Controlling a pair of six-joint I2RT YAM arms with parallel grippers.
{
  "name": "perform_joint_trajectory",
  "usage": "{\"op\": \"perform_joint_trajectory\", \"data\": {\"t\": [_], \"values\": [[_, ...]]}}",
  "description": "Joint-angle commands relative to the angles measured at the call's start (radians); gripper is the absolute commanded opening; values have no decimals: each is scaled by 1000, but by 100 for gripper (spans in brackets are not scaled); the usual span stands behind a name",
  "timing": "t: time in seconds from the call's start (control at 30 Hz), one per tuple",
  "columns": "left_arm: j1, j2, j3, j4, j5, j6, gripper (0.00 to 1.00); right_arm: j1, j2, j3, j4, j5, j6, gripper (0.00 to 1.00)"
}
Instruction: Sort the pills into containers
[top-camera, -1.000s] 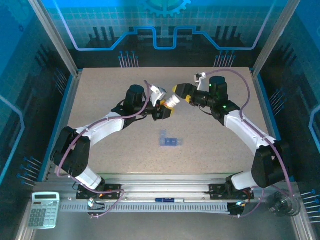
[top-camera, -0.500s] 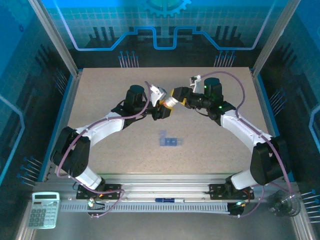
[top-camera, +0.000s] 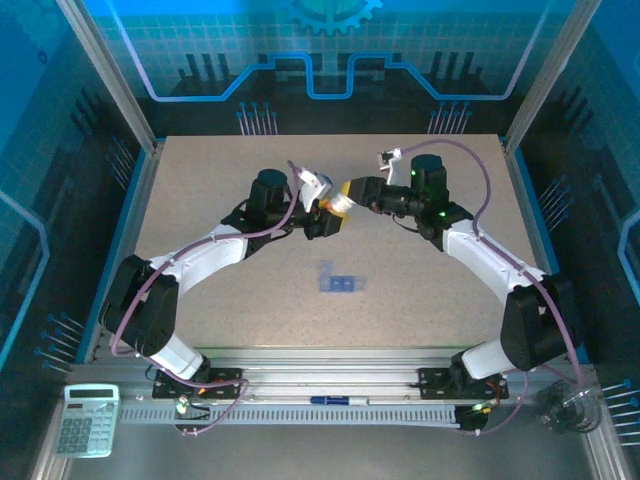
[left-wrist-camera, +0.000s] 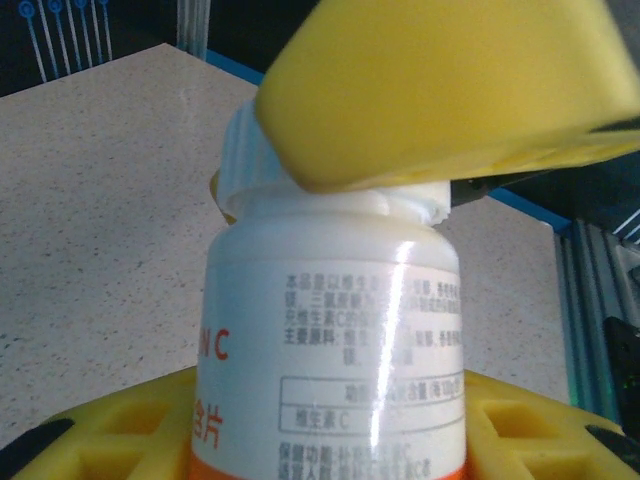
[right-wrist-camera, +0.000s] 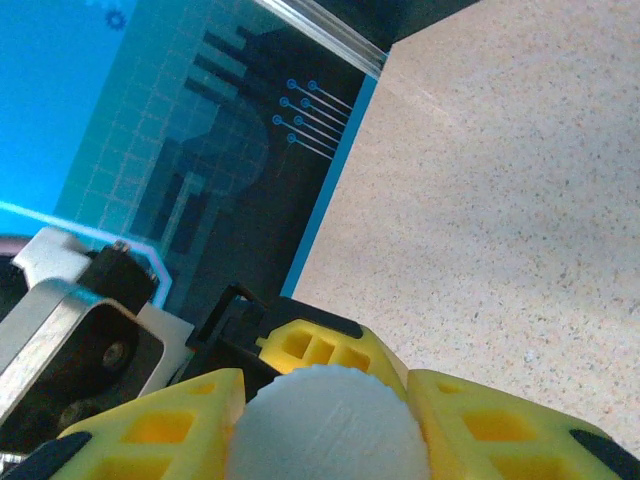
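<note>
While the arms meet over the middle of the worktop (top-camera: 200, 180), both grip one bottle (left-wrist-camera: 330, 340).
The left gripper (top-camera: 327, 218) clamps its body, the right gripper (top-camera: 352, 192) pinches the white cap (right-wrist-camera: 325, 425); the blue pill box (top-camera: 338, 282) lies nearer the near edge.

The pill box (top-camera: 341, 284) is a small, flat piece of translucent blue plastic lying on the speckled bench (top-camera: 250, 315), near its middle and a little toward the near edge. Its row of little square compartments runs left to right, and a shorter blue part juts from its left end toward the far side. What the compartments hold is too small to tell.
</note>
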Motion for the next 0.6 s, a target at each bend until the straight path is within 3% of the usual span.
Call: {"op": "perform_joint_trajectory", "data": {"t": [0.0,0.1,0.23,0.43,0.57], "values": [[10,-28,9,118,113,-100,0,-12,-45,26,-3,-104,-207,43],[15,-21,9,171,168,-171,0,-25,-65,37,-32,-125,-291,45],[16,-20,1,217,175,-214,0,-26,-86,57,-56,-133,-291,51],[15,-11,-1,221,145,-198,0,-32,-128,46,-3,-91,-146,84],[13,-12,-3,204,109,-161,0,-46,-143,27,18,-30,0,87]]}}
